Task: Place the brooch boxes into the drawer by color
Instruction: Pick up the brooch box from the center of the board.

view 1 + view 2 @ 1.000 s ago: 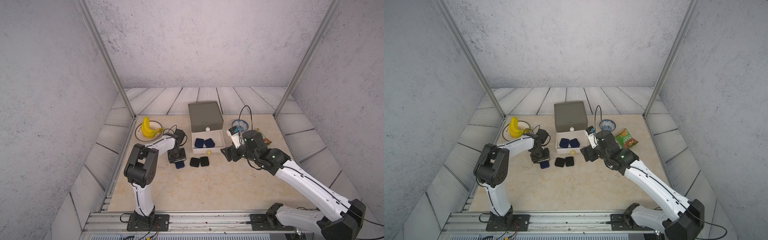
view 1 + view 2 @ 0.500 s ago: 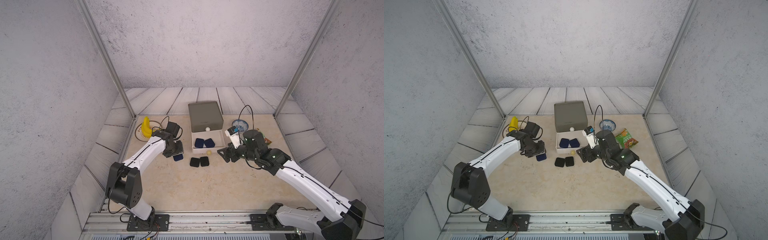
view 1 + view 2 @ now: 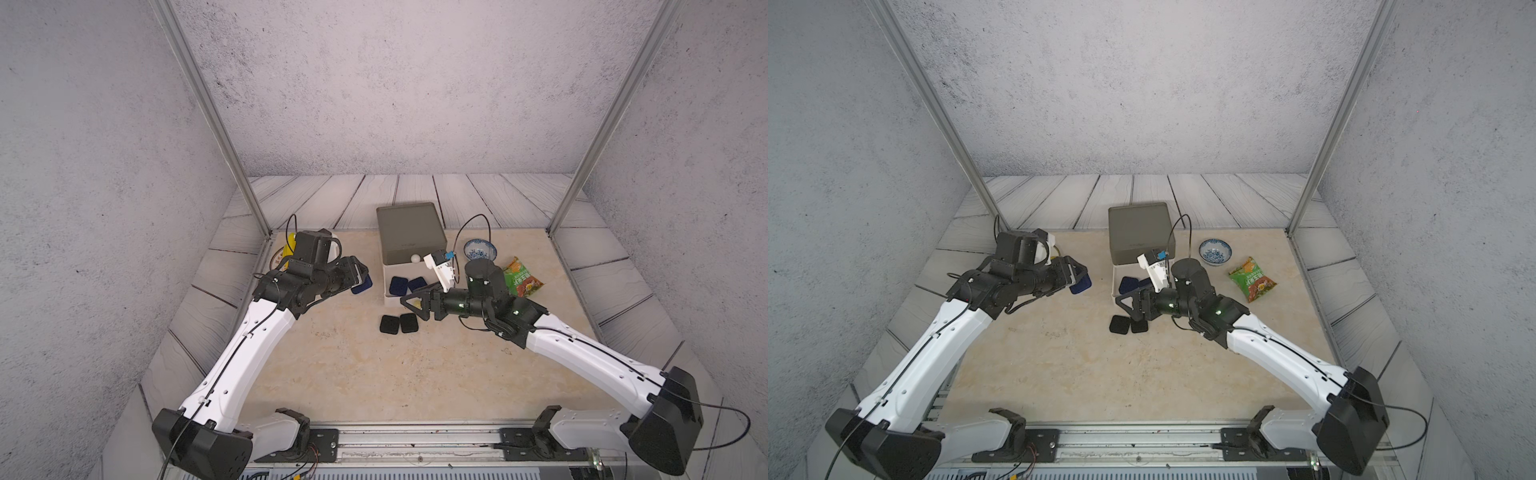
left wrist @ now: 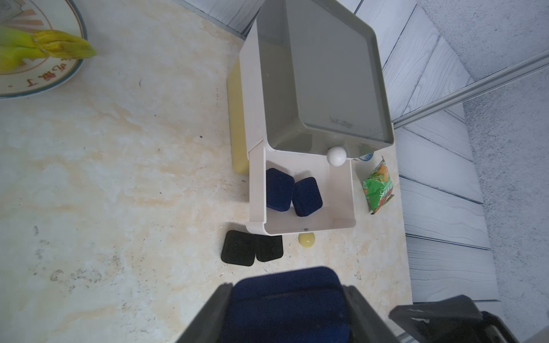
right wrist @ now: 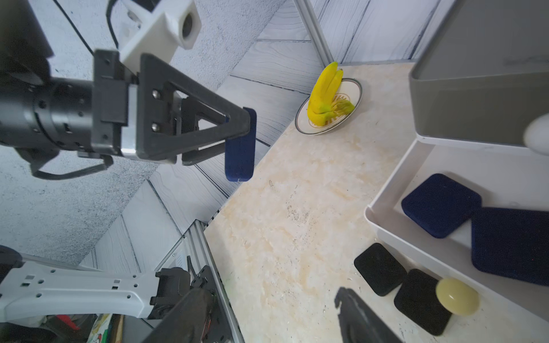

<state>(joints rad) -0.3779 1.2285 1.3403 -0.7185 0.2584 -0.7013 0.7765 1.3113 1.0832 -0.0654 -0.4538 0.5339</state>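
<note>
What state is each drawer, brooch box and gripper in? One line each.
Grey top drawer: shut.
White middle drawer: pulled open.
Yellow bottom drawer: mostly hidden, cannot tell.
Two dark blue boxes: lying inside the white middle drawer.
Third dark blue box: held off the table.
Two black boxes: flat on the table.
Left gripper: jaws shut on the third dark blue box.
Right gripper: jaws open, empty.

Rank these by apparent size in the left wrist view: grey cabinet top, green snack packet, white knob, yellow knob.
1. grey cabinet top
2. green snack packet
3. white knob and yellow knob: nearly alike. The white one sits higher, likely nearer the camera, so they are left unranked.
</note>
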